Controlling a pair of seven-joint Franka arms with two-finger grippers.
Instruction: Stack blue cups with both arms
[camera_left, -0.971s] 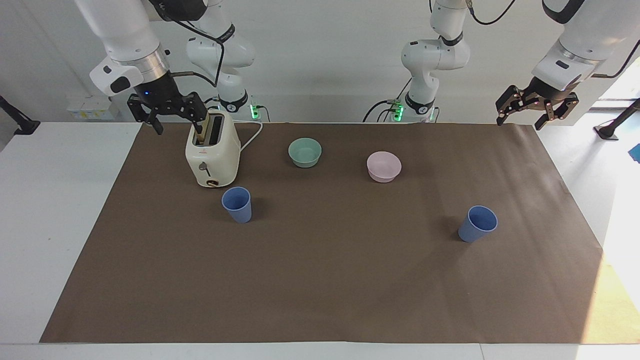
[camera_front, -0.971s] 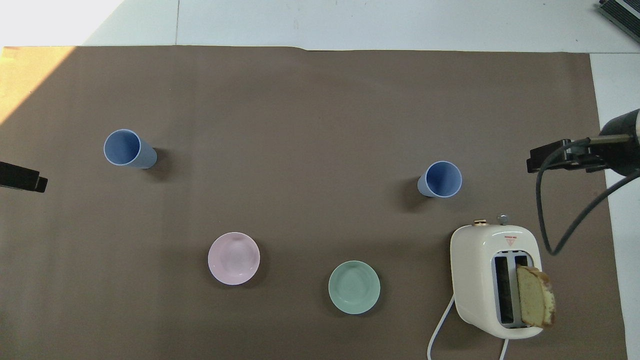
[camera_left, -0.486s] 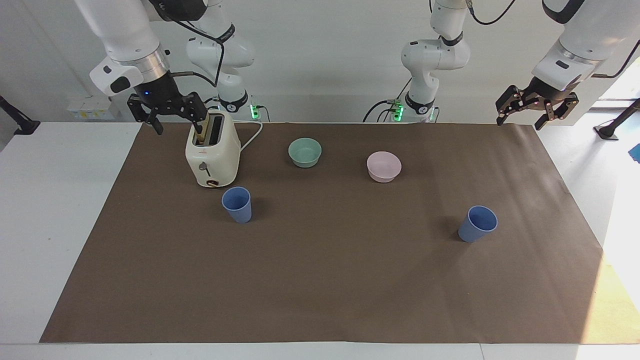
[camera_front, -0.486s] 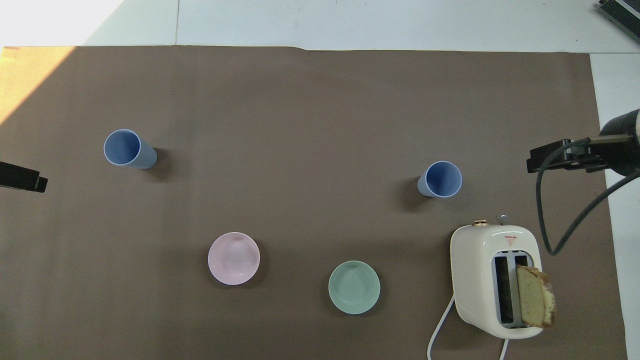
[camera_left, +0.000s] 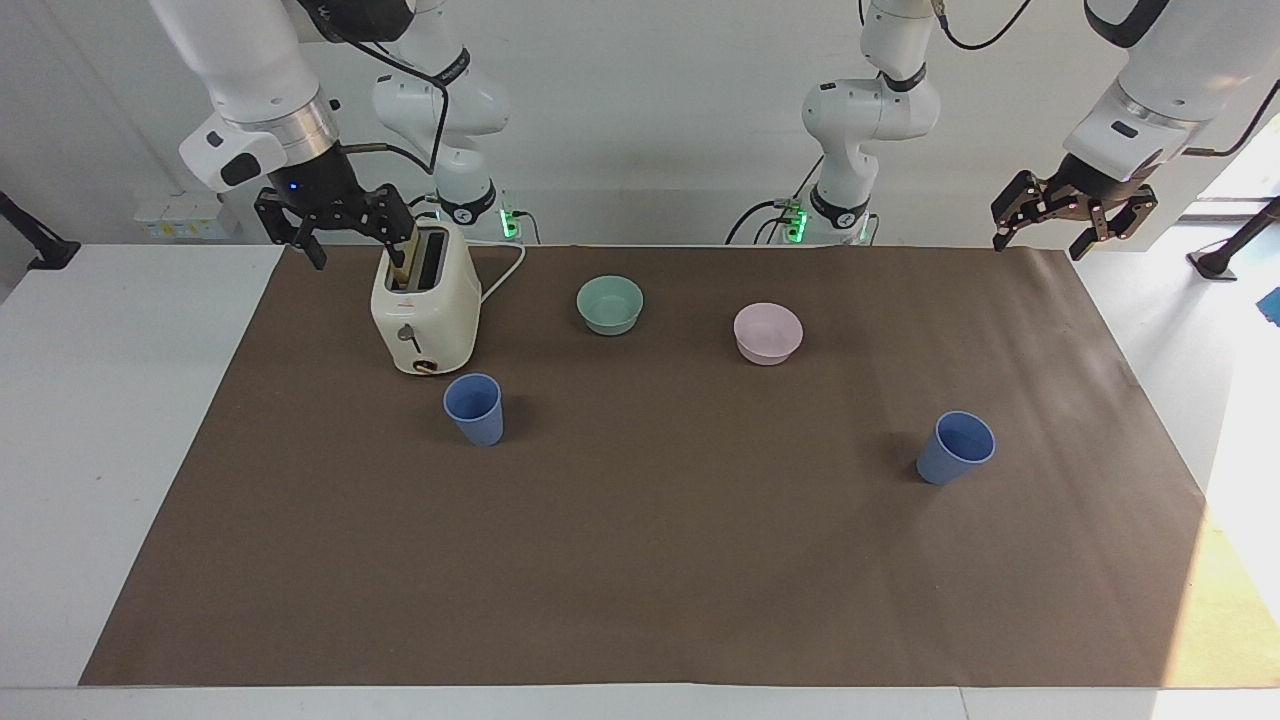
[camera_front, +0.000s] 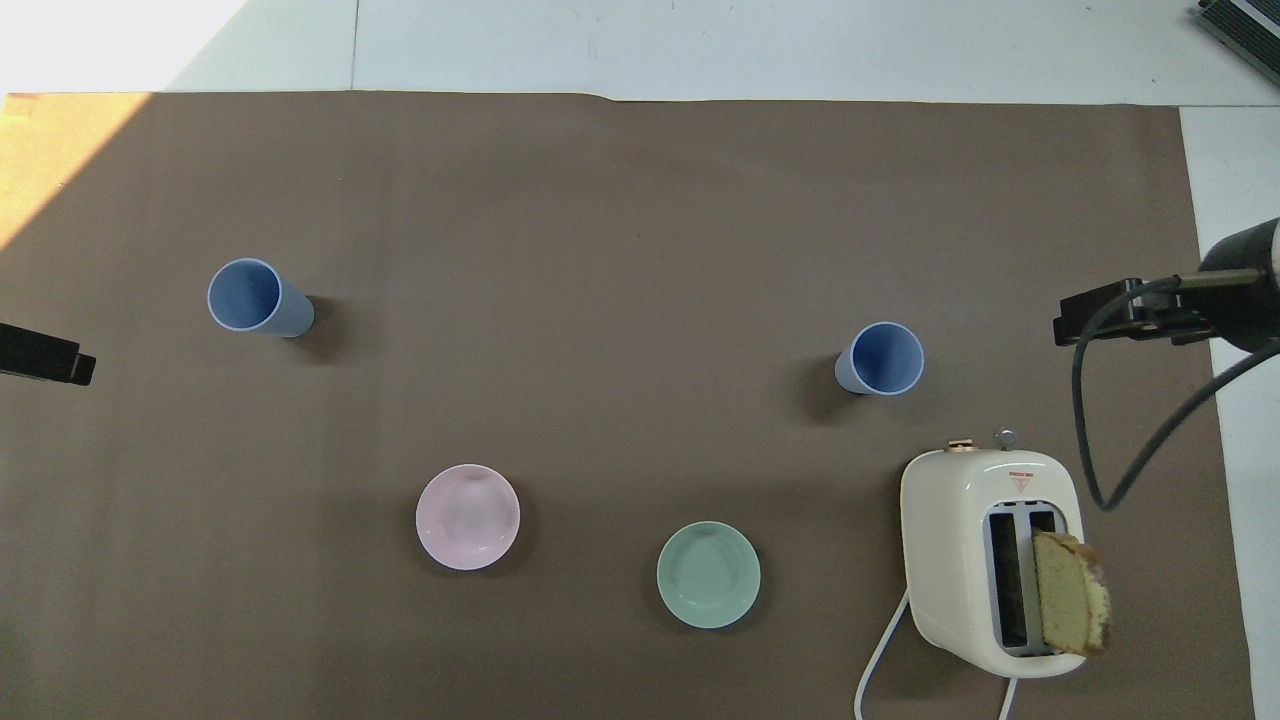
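- Nothing has moved since the earlier frames; both arms wait where they were.
- Right gripper (camera_left: 348, 240) hangs with its fingers apart, up beside the toaster (camera_left: 425, 300) at the right arm's end of the table; it holds nothing.
- Left gripper (camera_left: 1072, 225) hangs with its fingers apart over the mat's (camera_left: 640, 560) corner at the left arm's end, well apart from the toaster; it holds nothing.
- One blue cup (camera_left: 474, 408) stands upright on the mat just beside the toaster, farther from the robots than it.
- Second blue cup (camera_left: 956, 447) stands upright well apart from the toaster, toward the left arm's end.
- Teal bowl (camera_left: 610, 304) sits near the toaster; pink bowl (camera_left: 768, 332) sits past it, toward the left arm's end.
- A bread slice (camera_front: 1070, 592) stands up out of one toaster slot.
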